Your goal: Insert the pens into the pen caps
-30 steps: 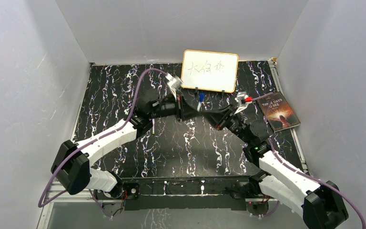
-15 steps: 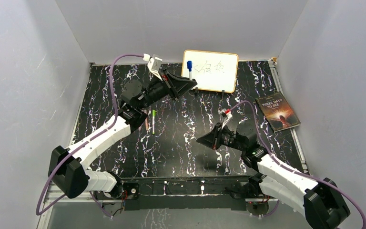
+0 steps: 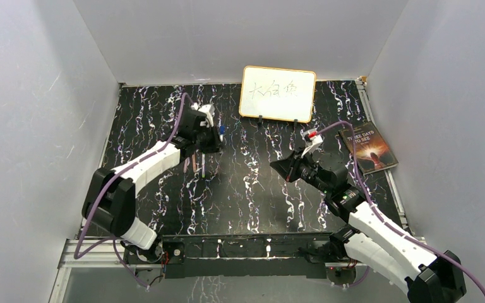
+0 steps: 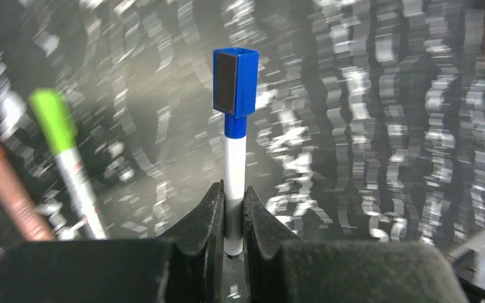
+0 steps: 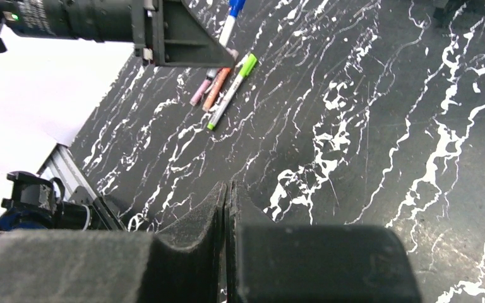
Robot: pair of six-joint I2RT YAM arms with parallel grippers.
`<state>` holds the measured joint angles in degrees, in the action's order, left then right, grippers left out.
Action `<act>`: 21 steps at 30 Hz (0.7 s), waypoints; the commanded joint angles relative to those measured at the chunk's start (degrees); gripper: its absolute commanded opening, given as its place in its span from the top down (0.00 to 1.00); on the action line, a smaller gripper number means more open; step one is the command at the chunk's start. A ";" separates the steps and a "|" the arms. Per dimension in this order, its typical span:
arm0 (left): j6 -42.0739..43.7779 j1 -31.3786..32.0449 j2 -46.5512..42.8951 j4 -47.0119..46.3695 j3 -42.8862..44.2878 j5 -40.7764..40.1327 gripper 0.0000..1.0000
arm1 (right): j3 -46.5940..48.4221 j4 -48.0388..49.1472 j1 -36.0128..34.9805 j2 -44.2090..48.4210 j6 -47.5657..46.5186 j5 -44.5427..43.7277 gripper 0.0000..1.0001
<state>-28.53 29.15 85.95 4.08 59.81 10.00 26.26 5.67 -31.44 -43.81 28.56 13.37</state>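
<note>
My left gripper [image 4: 232,197] is shut on the lower end of a white pen [image 4: 234,161] that carries a blue cap [image 4: 235,82]. It holds the pen just above the black table, left of centre [image 3: 218,135]. Next to it lie a white pen with a green cap [image 4: 63,142], a brownish-orange pen [image 4: 6,183] and a pink one [image 5: 200,92]; all three also show in the right wrist view, the green-capped one [image 5: 230,91] nearest. My right gripper [image 5: 226,189] is shut and empty, hovering right of centre [image 3: 278,166].
A white board [image 3: 278,93] with writing stands at the back edge. A book [image 3: 369,147] lies at the right side. Grey walls close in the black marbled table [image 3: 252,196].
My left arm has swung down from beside the white board to low over the table by the lying pens, still holding the blue-capped pen. My right gripper has shifted slightly down.
</note>
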 commanded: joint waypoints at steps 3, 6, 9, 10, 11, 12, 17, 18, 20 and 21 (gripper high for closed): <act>1.02 -2.37 3.39 7.09 -3.97 -6.32 1.00 | 0.93 -0.08 -0.03 -0.17 -1.79 -0.50 1.00; 1.70 -2.43 6.98 10.86 -2.53 -10.78 1.00 | 0.01 0.39 -0.01 -0.13 -1.07 0.19 1.00; 2.39 -2.42 10.03 13.49 -1.37 -13.60 1.00 | -0.41 0.35 -0.02 0.20 -0.61 0.10 1.00; 2.47 -2.43 10.84 13.84 -1.29 -13.85 1.00 | -0.49 0.30 0.03 0.28 -0.61 0.01 1.00; 2.51 -2.43 11.31 13.93 -1.34 -14.03 1.00 | -0.58 0.30 -0.02 0.37 -0.61 -0.06 1.00; 2.44 -2.43 11.72 13.86 -1.50 -14.18 1.00 | -0.67 0.26 -0.02 0.40 -0.61 -0.16 1.00; 2.50 -2.42 12.96 13.80 -1.67 -15.14 1.00 | -0.53 0.04 0.02 0.22 -0.57 -0.03 1.00; 2.52 -2.43 13.11 14.03 -1.52 -15.42 1.00 | -0.51 0.04 0.03 0.15 -0.57 -0.13 1.00; 2.43 -2.43 12.97 14.56 -1.23 -16.34 0.95 | -0.42 0.04 -0.02 0.05 -0.67 -0.18 1.00; 2.51 -2.43 12.86 14.66 -1.07 -16.55 0.90 | -0.42 0.04 0.02 -0.08 -0.69 -0.09 1.00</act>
<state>-26.79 26.52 98.50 15.46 57.39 -3.81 25.34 3.57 -31.44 -44.34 28.14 13.41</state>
